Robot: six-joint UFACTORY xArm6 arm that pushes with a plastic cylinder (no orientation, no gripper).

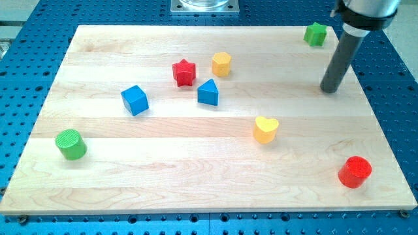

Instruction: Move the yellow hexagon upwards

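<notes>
Although the yellow hexagon (221, 64) is small, its flat top and angled side faces can be made out; it is a plain, bright yellow block with a slightly darker shade on its near faces. It stands above the middle of the wooden desk (196, 183), slightly toward the view's top. No brand, label or writing can be read on it or on any other block.

Just beside it at nine o'clock sits the red star (184, 72), close but apparently not touching. At about seven o'clock from the hexagon is the blue triangular block (208, 93), and further out at eight o'clock lies the blue cube (134, 100). At five o'clock, well apart, rests the yellow heart (266, 129). A green cylinder (70, 144) stands near the desk's left edge, a red cylinder (354, 172) near its lower right corner, and a green block (315, 34), whose shape I cannot tell for sure, near the upper right corner.

No pincer exists on this arm: it ends in a dark rod, so there is no pincer state to tell. My tip (328, 89) rests on the desk at about four o'clock from the hexagon, well apart from it, and below the green block.
</notes>
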